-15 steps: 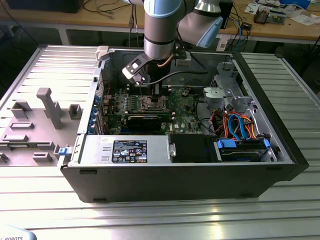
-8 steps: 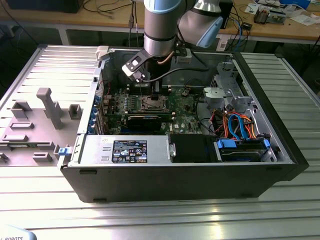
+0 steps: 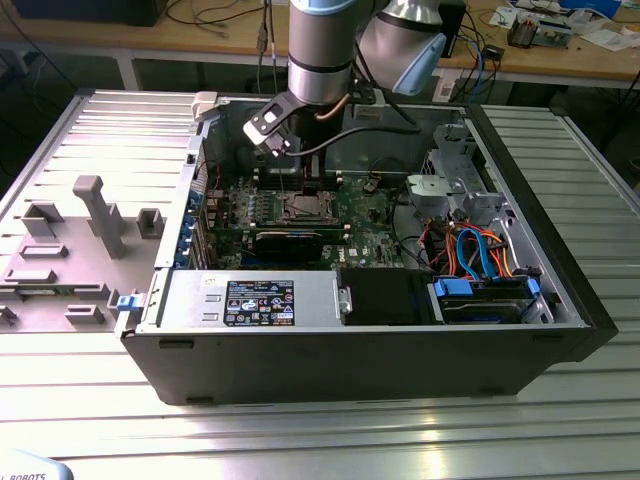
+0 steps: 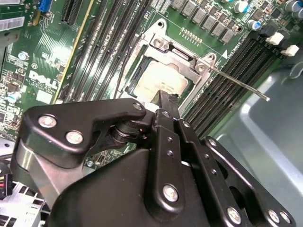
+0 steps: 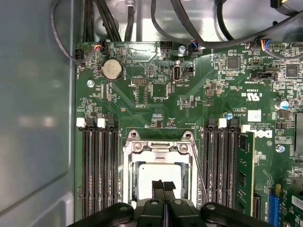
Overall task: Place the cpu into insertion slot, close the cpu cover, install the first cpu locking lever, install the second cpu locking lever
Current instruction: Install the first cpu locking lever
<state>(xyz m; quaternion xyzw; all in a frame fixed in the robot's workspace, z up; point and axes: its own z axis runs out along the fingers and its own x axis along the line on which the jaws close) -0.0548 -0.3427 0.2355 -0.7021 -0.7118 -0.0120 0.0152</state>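
The cpu [image 5: 156, 172] lies in the insertion slot [image 3: 305, 208] on the green motherboard, its silver-grey top showing in both wrist views [image 4: 163, 82]. The cpu cover [image 5: 158, 148] lies flat around it as a metal frame [image 4: 177, 53]. One thin locking lever [image 4: 236, 84] sticks out free over the memory slots and appears as a slanted rod [image 5: 201, 175] beside the socket. My gripper [image 5: 163, 185] hovers right at the cpu's near edge, fingers shut together with nothing between them [image 4: 168, 100]. Contact with the chip cannot be told.
Long black memory slots [image 5: 99, 170] flank the socket on both sides. A black expansion card [image 3: 290, 240] lies just in front of the socket. Cables [image 3: 480, 250] and a drive cage fill the case at the exterior view's right. The arm [image 3: 320, 50] reaches down from behind.
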